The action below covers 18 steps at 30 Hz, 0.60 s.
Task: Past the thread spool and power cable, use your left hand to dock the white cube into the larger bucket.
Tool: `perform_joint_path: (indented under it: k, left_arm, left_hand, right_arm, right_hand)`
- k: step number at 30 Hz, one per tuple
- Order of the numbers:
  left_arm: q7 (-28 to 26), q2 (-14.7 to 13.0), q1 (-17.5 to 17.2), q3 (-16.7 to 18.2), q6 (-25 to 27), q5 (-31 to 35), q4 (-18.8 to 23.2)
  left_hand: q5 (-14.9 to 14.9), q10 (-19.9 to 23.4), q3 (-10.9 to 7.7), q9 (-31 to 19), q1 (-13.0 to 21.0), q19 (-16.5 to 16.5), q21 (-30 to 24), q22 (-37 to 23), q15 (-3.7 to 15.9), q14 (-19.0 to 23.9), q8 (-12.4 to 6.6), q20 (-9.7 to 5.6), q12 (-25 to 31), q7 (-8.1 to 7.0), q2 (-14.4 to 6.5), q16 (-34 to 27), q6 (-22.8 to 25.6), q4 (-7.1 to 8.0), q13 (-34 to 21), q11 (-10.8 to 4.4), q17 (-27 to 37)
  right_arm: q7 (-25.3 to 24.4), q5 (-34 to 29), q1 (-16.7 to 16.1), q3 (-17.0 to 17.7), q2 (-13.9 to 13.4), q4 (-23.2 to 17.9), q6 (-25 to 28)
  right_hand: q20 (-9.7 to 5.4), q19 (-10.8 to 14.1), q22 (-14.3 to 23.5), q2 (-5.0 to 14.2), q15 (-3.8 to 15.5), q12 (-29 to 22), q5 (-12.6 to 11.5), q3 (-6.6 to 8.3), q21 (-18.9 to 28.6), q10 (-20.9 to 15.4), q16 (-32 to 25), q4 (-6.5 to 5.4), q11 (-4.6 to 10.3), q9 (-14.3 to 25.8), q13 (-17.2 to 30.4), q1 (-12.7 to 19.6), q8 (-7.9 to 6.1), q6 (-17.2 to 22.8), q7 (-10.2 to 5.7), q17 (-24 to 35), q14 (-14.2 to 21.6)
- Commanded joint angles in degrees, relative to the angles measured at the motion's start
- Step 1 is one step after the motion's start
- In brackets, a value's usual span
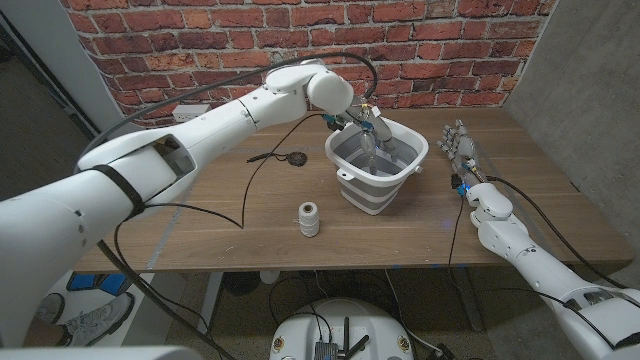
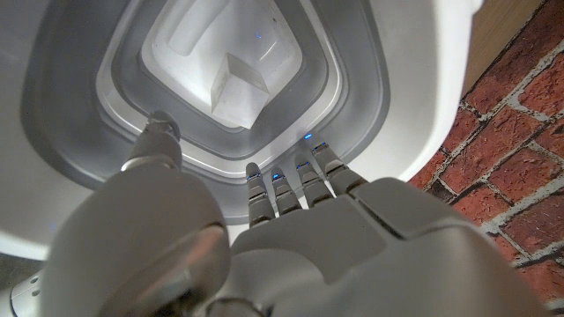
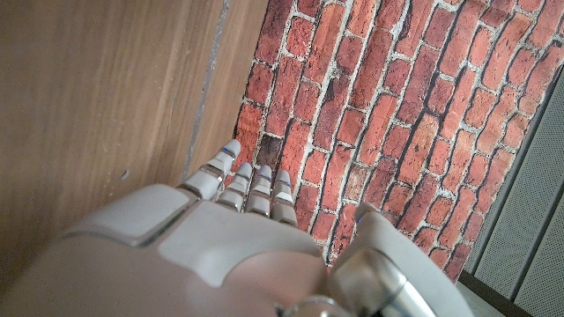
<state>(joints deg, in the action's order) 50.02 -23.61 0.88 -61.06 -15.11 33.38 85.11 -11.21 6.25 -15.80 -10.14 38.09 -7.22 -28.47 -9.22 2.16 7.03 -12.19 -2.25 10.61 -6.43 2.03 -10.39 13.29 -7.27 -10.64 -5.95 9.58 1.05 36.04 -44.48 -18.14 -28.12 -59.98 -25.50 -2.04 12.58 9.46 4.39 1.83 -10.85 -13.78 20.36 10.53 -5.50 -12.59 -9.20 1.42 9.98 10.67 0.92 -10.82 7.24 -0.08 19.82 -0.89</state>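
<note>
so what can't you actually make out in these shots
- Head view: the white cube is not visible inside the bucket; the left robot hand over the rim hides it.
- Left wrist view: the white cube lies on the bucket floor, yet the bucket's outside is cut off.
- Right wrist view: right robot hand finger bases partly hidden behind its palm.

Your right hand point(image 3: 220, 255) against wood and brick — seen from its own wrist.

You are looking along the palm of your right hand: its pale grey shell covers the lower part of the picture, and the fingers point(image 3: 251, 189) reach away from you, lying close side by side with their tips lined up near the seam where the wooden table point(image 3: 97, 97) meets the red brick wall point(image 3: 388, 106). The thumb point(image 3: 388, 264) stands apart to one side, rounded and blurred by nearness. Nothing is held — no object sits between fingers and thumb. Beyond the bricks, at the far corner, a plain grey panel point(image 3: 533, 202) begins.
</note>
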Motion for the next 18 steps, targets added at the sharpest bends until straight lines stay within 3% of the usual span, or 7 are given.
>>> perform_joint_path:
  k: [1,12,18]
  left_arm:
    - [1.74,-0.67,-0.13,1.52,2.2,-0.56,3.36]
    - [3.68,-2.47,-1.46,3.91,6.73,-2.68,8.84]
    - [2.98,-3.92,-2.15,5.14,8.6,-2.26,11.77]
  left_hand:
    - [0.05,0.74,-0.08,-0.15,-0.16,-0.62,0.26,-0.07,2.15,0.77,0.13,-4.4,0.27,-0.17,-0.44,-0.36,0.74,-0.16,0.0,-0.05,0.15]
    - [0.1,0.86,-0.01,-0.18,-0.59,-1.31,0.77,-0.1,2.23,1.41,0.41,-4.47,0.27,-0.16,-0.81,-0.45,0.64,-0.16,0.15,-0.14,0.15]
    - [0.13,0.54,0.04,-0.21,-0.95,-1.32,1.49,-0.11,2.0,0.9,0.96,-4.18,0.14,-1.06,-1.09,-0.14,-0.42,-0.2,0.21,-0.29,0.13]
  right_arm:
    - [0.14,-0.07,0.33,-0.11,0.01,0.35,-0.02]
    - [-0.24,-0.08,-0.18,-0.08,-0.4,-0.65,0.57]
    - [0.04,-0.18,0.36,-0.28,-0.21,-0.14,0.64]
  right_hand:
    - [0.24,0.12,0.24,3.6,0.55,-0.15,0.11,-0.14,0.36,0.12,-0.26,0.04,0.35,0.27,0.15,-0.27,-0.03,0.03,-0.12,0.18,-0.44]
    - [0.06,0.09,0.24,3.61,0.89,-0.16,0.1,-0.13,0.35,0.13,-0.26,0.09,0.31,0.27,0.15,-0.19,-0.01,-0.08,-0.11,0.17,-0.44]
    - [0.03,0.05,0.24,3.61,0.88,-0.17,0.1,-0.11,0.34,0.12,-0.26,0.11,0.25,0.27,0.15,-0.15,-0.05,0.01,-0.13,0.16,-0.42]
